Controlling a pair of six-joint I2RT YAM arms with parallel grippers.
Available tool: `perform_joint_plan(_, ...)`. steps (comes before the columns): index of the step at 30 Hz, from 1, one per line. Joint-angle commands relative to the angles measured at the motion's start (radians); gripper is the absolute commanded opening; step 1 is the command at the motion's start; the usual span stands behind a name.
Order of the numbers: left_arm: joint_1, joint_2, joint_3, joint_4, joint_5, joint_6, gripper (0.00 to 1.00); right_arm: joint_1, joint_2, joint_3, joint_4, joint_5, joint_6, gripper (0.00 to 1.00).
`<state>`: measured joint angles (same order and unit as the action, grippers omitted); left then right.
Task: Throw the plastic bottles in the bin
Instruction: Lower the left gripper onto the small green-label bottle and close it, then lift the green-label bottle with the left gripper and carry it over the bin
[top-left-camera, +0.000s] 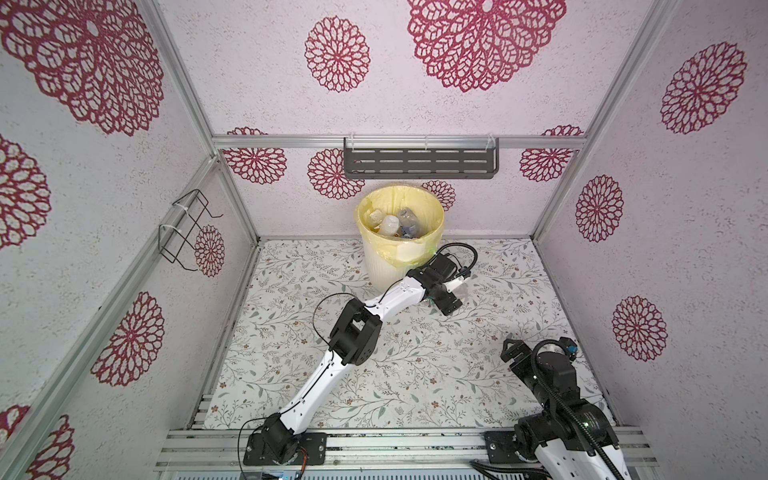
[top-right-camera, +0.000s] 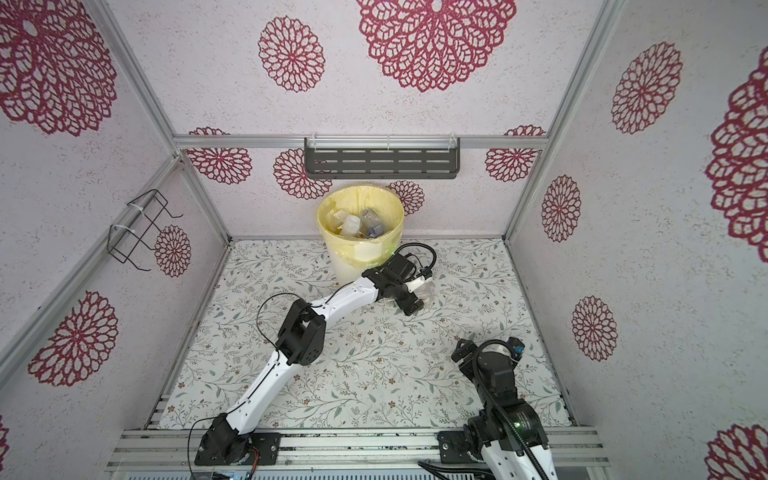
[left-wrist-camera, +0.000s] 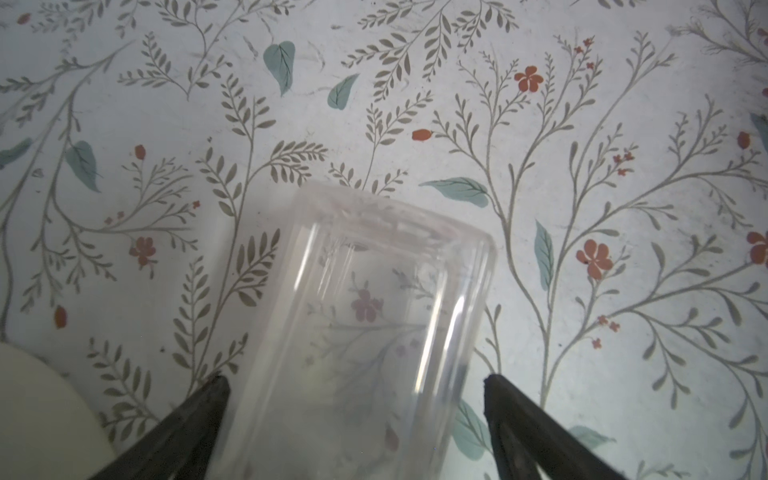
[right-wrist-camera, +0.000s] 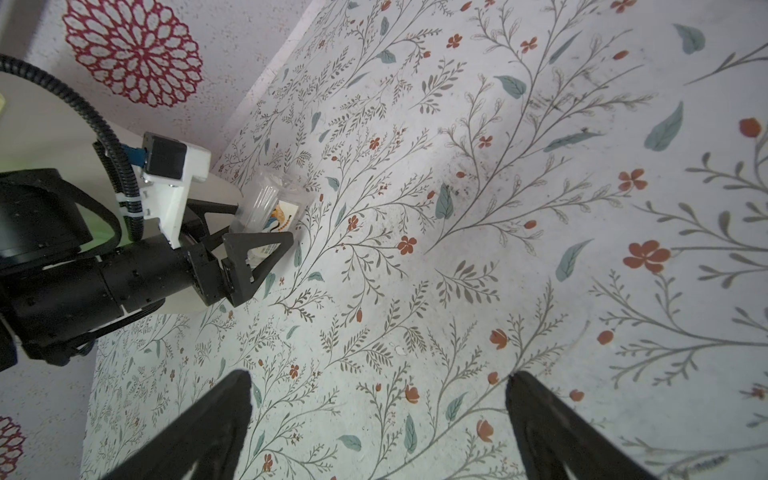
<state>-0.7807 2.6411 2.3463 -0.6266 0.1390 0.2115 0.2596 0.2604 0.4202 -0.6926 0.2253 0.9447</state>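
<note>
Bottle (left-wrist-camera: 365, 332) between parted left end effector (left-wrist-camera: 355, 380) jaws

Robot test booth: aluminium frame (top-left-camera: 291, 142), flower-print wall panels (top-left-camera: 249, 62), floral tabletop (top-left-camera: 457, 353).

No legible text; bottle label (right-wrist-camera: 276, 216) print unreadable.

Bottles (top-left-camera: 390, 224) in bin (top-left-camera: 380, 270), another bottle (left-wrist-camera: 365, 332) beside.
</note>
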Motion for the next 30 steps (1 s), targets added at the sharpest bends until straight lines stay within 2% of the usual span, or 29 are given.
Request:
perform_joint_plan(1,0.002,-0.016,-0.033,0.003,0.021,-0.015,1.0,-0.003,-0.006,0.002,0.021,0.022,0.021,0.99)
perform_joint_plan(14,-0.01,-0.073,-0.108,0.025,0.019,-0.068,0.75,-0.004,-0.049,0.006,-0.008,0.012,0.041,0.99)
perform_joint_plan(22,-0.034,-0.119,-0.134,0.042,0.028,-0.108,0.54,-0.003,-0.073,0.006,-0.041,0.006,0.053,0.99)
perform_joint_plan(30,-0.066,-0.229,-0.245,0.089,0.062,-0.178,0.51,-0.005,-0.079,-0.021,-0.046,-0.024,0.056,0.99)
